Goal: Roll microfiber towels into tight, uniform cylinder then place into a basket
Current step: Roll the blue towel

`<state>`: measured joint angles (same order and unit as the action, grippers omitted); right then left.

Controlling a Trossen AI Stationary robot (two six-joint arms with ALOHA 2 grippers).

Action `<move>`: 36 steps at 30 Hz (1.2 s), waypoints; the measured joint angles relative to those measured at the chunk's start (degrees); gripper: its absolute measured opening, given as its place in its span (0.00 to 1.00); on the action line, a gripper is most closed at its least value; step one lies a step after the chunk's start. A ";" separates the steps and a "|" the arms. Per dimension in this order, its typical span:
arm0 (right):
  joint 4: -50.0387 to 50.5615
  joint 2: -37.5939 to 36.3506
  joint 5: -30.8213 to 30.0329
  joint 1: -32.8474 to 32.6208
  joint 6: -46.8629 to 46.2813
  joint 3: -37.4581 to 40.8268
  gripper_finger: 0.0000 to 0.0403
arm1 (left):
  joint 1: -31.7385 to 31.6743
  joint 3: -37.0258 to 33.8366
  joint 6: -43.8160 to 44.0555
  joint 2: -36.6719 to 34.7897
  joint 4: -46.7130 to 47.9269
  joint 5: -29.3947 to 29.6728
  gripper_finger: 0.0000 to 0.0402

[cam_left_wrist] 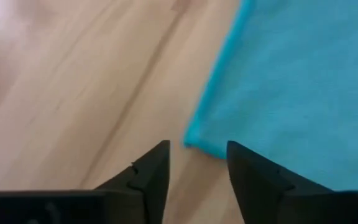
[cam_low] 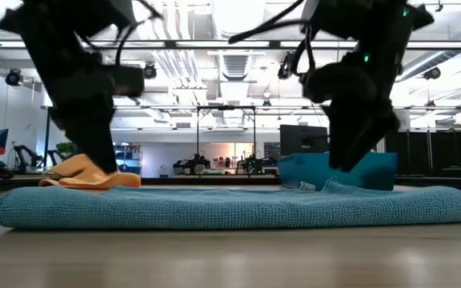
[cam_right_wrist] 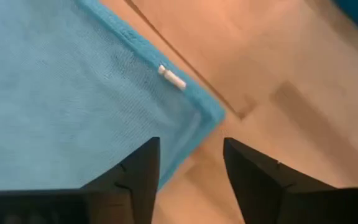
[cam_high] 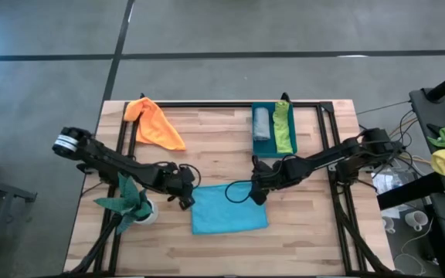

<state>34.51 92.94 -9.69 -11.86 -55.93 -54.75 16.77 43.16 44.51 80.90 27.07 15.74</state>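
Turquoise towel (cam_high: 229, 208) flat, folded double

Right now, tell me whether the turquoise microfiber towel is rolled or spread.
Spread flat, not rolled: the turquoise microfiber towel lies as a rectangle on the wooden table; its far corners show flat in both wrist views.

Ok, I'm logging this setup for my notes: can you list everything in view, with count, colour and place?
Flat towel: one, turquoise, near edge of the table, between both grippers.
Loose towel: one, orange, far left.
Rolled towels: two, grey and lime green, inside the basket.
Basket: one, teal-blue, far right of centre.
Plant: one, dark green, white pot, near left.
Table: one, light wood.
Left gripper: open at the turquoise towel's left corner.
Right gripper: open at its right corner.
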 joint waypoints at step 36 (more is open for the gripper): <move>-2.79 8.64 1.89 -3.98 -24.82 -0.74 0.04 | 3.50 2.24 3.47 19.04 -44.45 -3.42 0.38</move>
<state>31.72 101.58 -7.80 -15.84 -80.76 -55.49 20.27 45.40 47.99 99.94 -17.38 12.33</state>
